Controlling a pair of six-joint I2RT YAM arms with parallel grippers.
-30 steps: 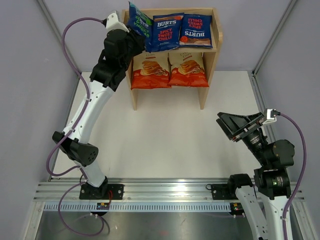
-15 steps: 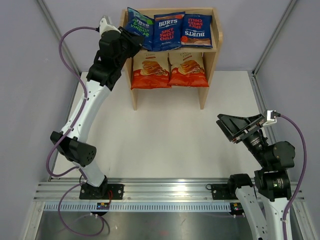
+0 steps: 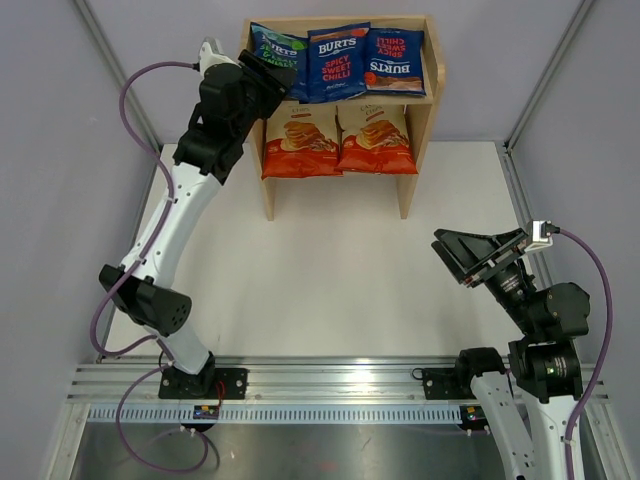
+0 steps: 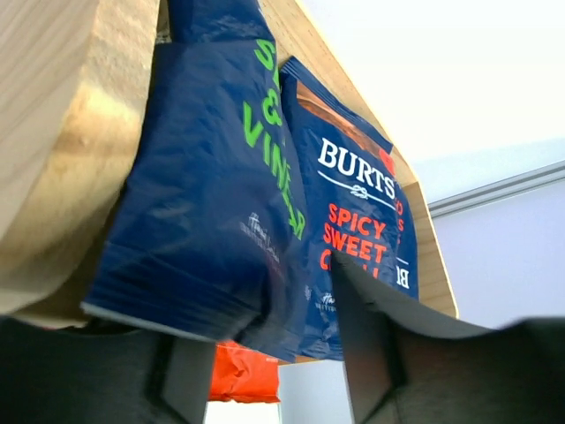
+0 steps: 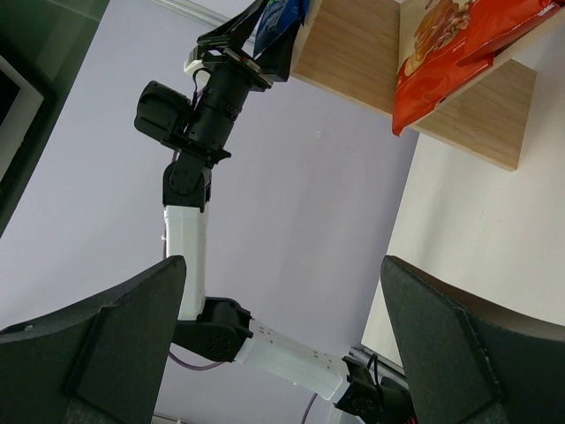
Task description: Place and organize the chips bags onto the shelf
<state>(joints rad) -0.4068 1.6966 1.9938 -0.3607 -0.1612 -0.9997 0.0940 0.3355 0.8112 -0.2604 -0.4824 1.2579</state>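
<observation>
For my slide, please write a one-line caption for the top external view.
Left claw at the green-lettered bag on the shelf's top tier; right claw open, far from it.

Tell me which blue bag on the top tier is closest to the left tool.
The leftmost bag, with green lettering: the left tool sits at its near-left corner. The middle bag and right bag carry red lettering.

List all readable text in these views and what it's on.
"BURTS", "SPICY SWEET CHILLI": middle blue bag.
"BURTS", "SPICY SWEET CHILLI", upside down: right blue bag.
"& VINE…", green, rest folded away: left blue bag.
Left orange bag and right orange bag: print too small to read.
</observation>
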